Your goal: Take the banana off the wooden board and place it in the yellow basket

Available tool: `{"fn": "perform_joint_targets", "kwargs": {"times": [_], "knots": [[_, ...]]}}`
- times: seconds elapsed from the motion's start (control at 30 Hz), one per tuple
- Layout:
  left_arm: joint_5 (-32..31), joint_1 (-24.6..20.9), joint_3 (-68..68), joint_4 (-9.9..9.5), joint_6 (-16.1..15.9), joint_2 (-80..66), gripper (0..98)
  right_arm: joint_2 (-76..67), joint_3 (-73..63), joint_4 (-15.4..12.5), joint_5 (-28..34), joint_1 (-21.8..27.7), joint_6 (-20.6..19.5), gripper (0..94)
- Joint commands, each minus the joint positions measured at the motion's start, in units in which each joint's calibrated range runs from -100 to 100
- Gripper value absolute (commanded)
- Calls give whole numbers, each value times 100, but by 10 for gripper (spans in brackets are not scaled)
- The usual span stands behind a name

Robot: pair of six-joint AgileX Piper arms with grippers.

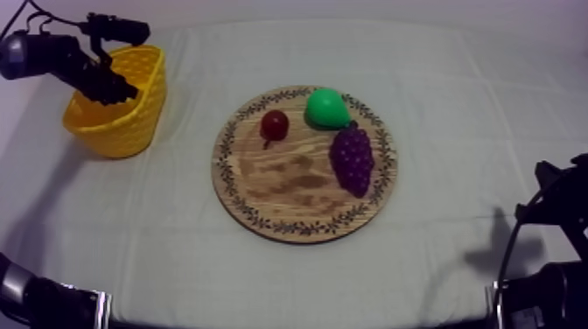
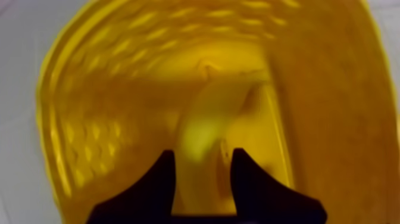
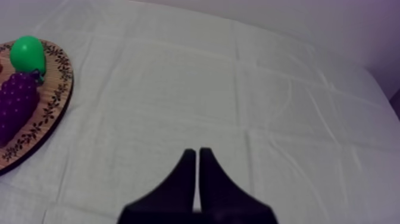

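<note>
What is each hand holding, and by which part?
Left hand is closing on the banana near one end, inside the yellow basket; right hand holds nothing.

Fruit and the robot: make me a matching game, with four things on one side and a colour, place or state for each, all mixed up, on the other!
Column one:
1. banana
2. pear
3. grapes
4. right end effector

Column two:
A. purple
B. shut
C. in the basket
D. green

Pairs: 1-C, 2-D, 3-A, 4-B
</note>
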Motion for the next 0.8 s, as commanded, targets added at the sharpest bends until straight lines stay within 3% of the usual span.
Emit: {"fn": "perform_joint_targets", "kwargs": {"times": [0.0,0.23,0.47,0.77], "knots": [[-44,15,162,44,-64,-288,234,-2,2,1,5,-1,1,3],[-246,126,1290,461,-280,-1818,53,-2,2,1,5,-1,1,3],[50,566,2605,600,37,-4026,15,-2,2,1,5,-1,1,3],[570,672,4382,1473,-414,-7113,8,-2,2,1,5,-1,1,3]]}}
